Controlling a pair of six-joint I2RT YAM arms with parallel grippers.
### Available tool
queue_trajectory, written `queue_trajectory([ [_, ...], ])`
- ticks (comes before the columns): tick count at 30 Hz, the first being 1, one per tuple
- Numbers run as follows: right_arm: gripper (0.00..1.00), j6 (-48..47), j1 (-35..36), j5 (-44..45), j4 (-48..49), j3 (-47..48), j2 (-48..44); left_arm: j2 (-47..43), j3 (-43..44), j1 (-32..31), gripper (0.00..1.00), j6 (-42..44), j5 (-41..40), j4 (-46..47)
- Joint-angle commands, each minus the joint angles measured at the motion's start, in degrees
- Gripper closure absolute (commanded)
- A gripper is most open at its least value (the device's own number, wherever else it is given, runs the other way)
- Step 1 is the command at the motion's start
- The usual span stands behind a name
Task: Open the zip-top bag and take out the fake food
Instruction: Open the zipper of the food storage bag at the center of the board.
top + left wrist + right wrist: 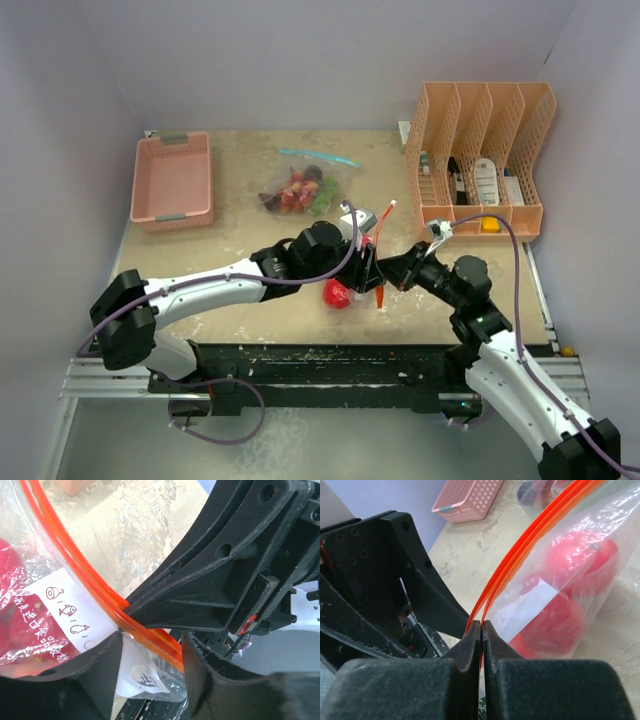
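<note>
Right claw [481, 630] clenched on the orange seal [527, 550] of the zip-top bag [545, 597], left claw [150, 655] parted loosely around that same edge, likely to pull it apart; red fake food [580, 560] sits inside, beyond the seal.

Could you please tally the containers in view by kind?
Bags: 2, the orange-zip bag and the blue-zip bag
Basket: 1
File rack: 1
Total: 4
</note>
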Motion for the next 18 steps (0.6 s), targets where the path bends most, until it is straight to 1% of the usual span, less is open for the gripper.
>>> queue_trajectory([
  [1,1.0,-0.8,0.3,-3.1,3.8,-0.5,-1.0,-3.9,-1.2,0.7,0.4,0.2,0.3,4.7],
  [3,1.0,-1.0,0.3,-2.1,2.4,-0.5,-2.0,-4.1,-1.1,1.1,0.33,0.1,0.1,4.1],
  [6,1.0,-1.6,0.3,0.3,-0.8,0.1,-4.3,-4.7,-1.3,1.6,0.28,0.0,-1.3,3.7],
  [11,1.0,-2.5,0.3,2.2,-6.3,1.6,-8.4,-4.4,-1.7,2.2,0.28,-1.3,-4.5,2.9],
  [18,1.0,-4.7,0.3,3.8,-12.7,2.8,-11.6,-1.6,-0.1,2.4,0.28,-2.5,-4.6,5.1],
])
